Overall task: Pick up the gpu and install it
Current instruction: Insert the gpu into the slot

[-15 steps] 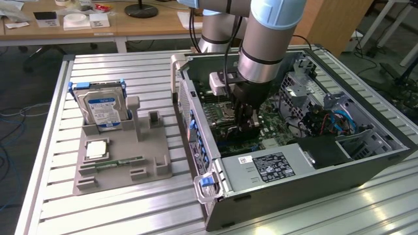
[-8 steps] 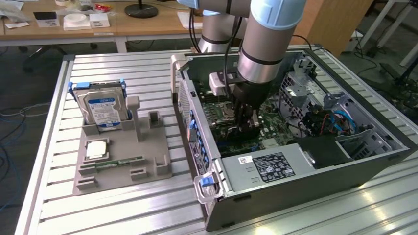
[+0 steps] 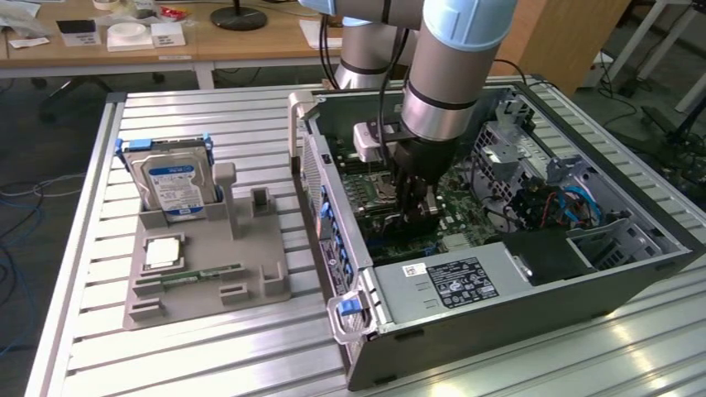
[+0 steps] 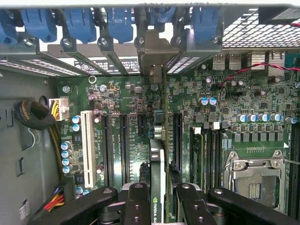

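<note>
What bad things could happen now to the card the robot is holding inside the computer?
The gripper holds the gpu on edge over the motherboard, its metal bracket up by the blue latches. If it is a bit off the slot line, pushing could bend it or scrape the small parts beside it. The bracket might also catch on the case's rear slots. A weak grip could let the card tip.

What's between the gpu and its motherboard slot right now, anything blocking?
Nothing visible. The gripper holds the gpu edge-on over the motherboard, its bracket at the rear slot openings. The cable bundle sits off to the side.
</note>
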